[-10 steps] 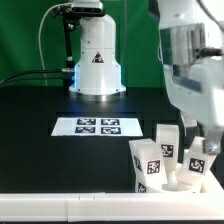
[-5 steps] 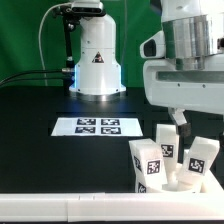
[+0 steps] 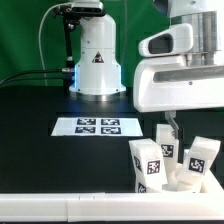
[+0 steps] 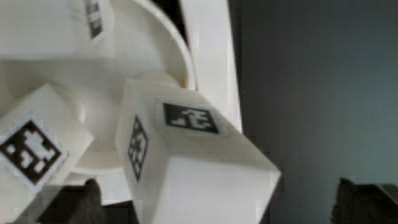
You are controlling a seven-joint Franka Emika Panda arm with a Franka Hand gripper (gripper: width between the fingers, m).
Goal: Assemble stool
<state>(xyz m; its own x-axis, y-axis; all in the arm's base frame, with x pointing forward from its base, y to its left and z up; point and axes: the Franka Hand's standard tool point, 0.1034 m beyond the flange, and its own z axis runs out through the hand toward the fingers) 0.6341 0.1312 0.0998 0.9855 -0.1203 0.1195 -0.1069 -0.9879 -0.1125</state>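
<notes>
Nearest the exterior camera, a long white rail runs along the front edge of the black table. Just behind it, at the exterior view's right, stands the stool: a small white plastic kit with three chunky legs pointing upward, each bearing a square black-and-white tag. The near leg sits toward the exterior view's left, a second leg toward the right, and a third stands behind them. The round seat appears to lie beneath the legs, largely hidden in that view; the wrist view shows its curved rim close behind two tagged legs.

The gripper hangs directly above the right leg, one dark finger visible, with the arm's bulky white body over it. The wrist view shows dark fingertips at the frame's edges, well apart, so the jaws look spread and hold nothing.

The parts look light, rigid and smooth, probably slippery under metal pads. The flat faces of a leg near its upper end seem the surest place to pinch; a grip on a slanted edge risks tipping it.

Farther back lies the marker board, flat on the table. Beyond it rises the arm's white base.
</notes>
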